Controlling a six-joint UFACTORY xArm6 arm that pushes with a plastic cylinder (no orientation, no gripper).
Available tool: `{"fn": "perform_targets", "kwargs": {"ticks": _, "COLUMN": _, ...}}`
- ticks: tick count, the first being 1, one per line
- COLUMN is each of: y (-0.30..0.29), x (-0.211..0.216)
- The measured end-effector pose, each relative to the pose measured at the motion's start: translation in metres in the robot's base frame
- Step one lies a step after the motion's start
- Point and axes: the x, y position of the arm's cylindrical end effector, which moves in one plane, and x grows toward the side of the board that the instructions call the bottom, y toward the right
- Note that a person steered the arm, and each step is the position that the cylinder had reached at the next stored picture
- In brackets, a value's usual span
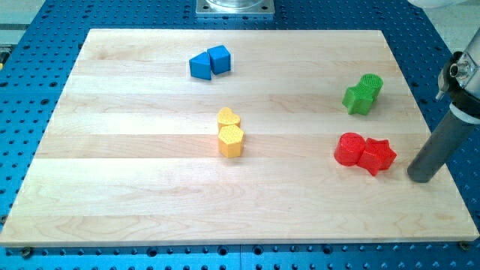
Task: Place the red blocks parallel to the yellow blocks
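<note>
Tip beside ridged red star.

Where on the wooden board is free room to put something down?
Free: the view's left, beside the yellow blocks, and the bottom strip. Crowded: the view's right, where my tip stands beside the red blocks, under the green blocks.

so the setup's basically a pale wooden board made of glued planks, grain running left-right across the view, sitting on a bright blue perforated metal bench with a regular grid of holes. The blue shows on all four sides of the board. At the view's top edge there's a grey metal mounting plate. Lighting's even and soft, barely any shadows. No walls or windows visible.
</note>
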Motion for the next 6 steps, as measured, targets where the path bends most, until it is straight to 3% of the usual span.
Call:
{"fn": "perform_targets", "kwargs": {"ticks": 4, "y": -0.016, "x": -0.001}}
{"fn": "perform_targets", "kwargs": {"ticks": 5, "y": -0.045, "x": -0.037}}
{"fn": "perform_targets", "kwargs": {"ticks": 6, "y": -0.049, "x": -0.037}}
